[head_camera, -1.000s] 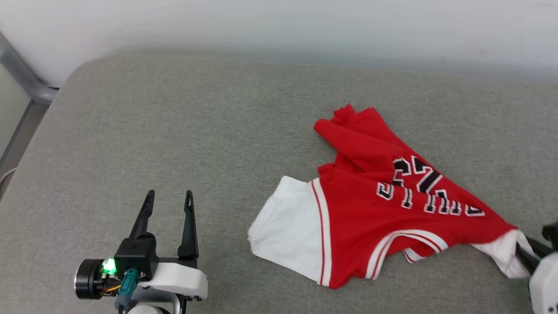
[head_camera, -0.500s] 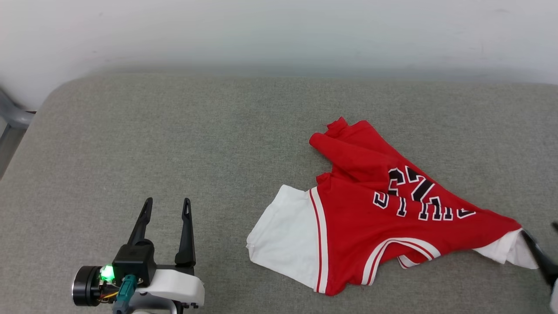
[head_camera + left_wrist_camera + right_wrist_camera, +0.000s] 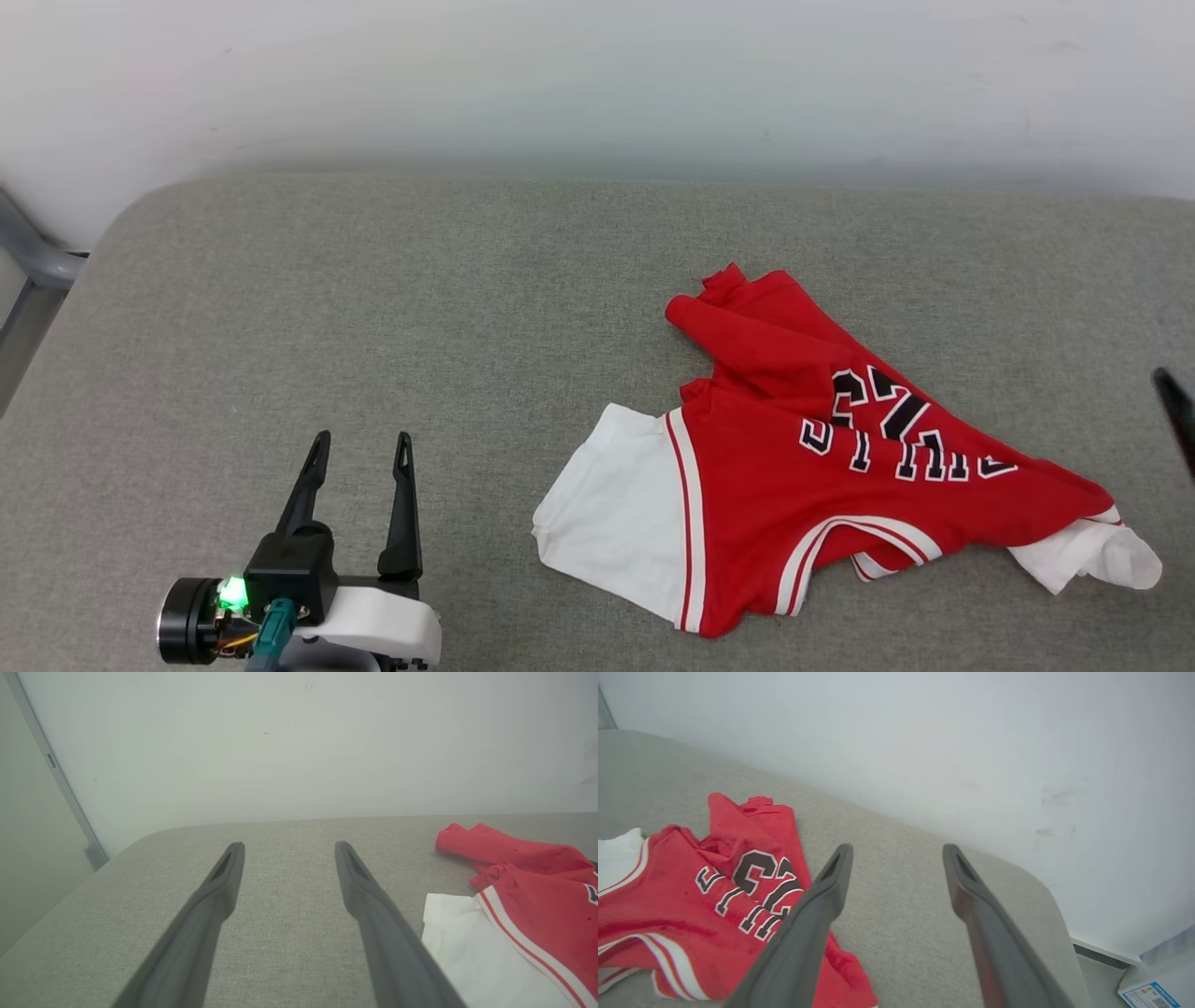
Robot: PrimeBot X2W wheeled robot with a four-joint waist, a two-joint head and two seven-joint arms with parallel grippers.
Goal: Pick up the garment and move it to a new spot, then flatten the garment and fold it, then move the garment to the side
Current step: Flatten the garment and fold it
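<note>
The right gripper (image 3: 897, 851) has let go of the shirt (image 3: 840, 467) and pulled back from its white sleeve (image 3: 1092, 555). Its fingers are wide open and hold nothing. The shirt lies crumpled to its left on the grey cushion (image 3: 373, 308). The left gripper (image 3: 362, 439) is open and empty too. The right gripper is still moving. Flattening comes next, so the grippers must grab the shirt's edges. Folds hide part of the shirt.

The left gripper (image 3: 288, 845) holds its two dark fingers spread wide above the grey fabric worktop (image 3: 289, 952). The garment (image 3: 537, 891) lies crumpled at the right, its white sleeve nearest the right finger. A pale wall (image 3: 299, 742) rises behind.
</note>
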